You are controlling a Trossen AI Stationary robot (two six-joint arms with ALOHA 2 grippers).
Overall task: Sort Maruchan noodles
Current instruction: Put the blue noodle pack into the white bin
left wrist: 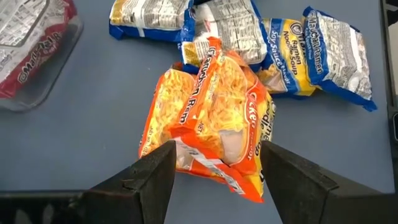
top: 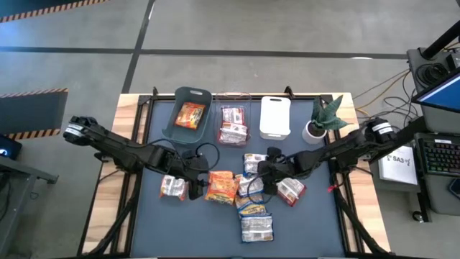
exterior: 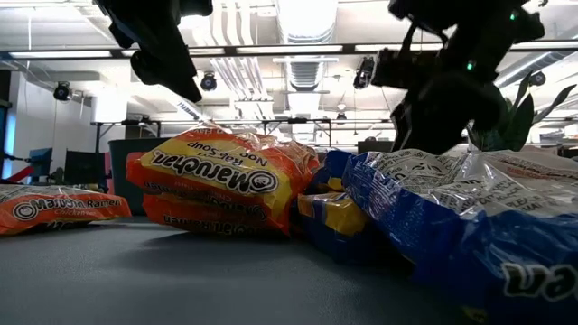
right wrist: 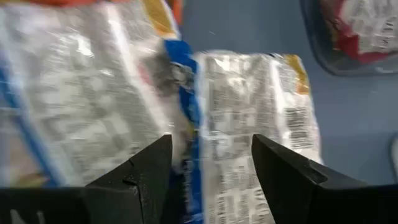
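Two orange Maruchan noodle packets [left wrist: 211, 118] lie stacked on the dark mat [top: 165, 230] left of centre. My left gripper [left wrist: 217, 149] hangs open just above their near end, one finger on either side, clear of them in the low view [exterior: 167, 54]. Several blue-and-yellow packets [top: 253, 208] lie in a heap at mid-table. My right gripper [right wrist: 211, 140] is open and slants down over two silvery, blue-edged packets [right wrist: 249, 124]. One more packet [top: 172, 187] lies at the left and a red-and-white one [top: 291, 191] at the right. My right gripper comes slanting down from the table's right at the blue-edged packets. Its fingers [right wrist: 143, 168] stand over the seam between the two. I cannot tell whether they touch the wrapping.
Along the far edge stand a teal bin [top: 192, 97] holding an orange packet, a clear bin [top: 233, 124] holding red-and-white packets, a white bin [top: 274, 117] and a potted plant [top: 327, 119]. Bare mat lies toward the near left and near right corners.
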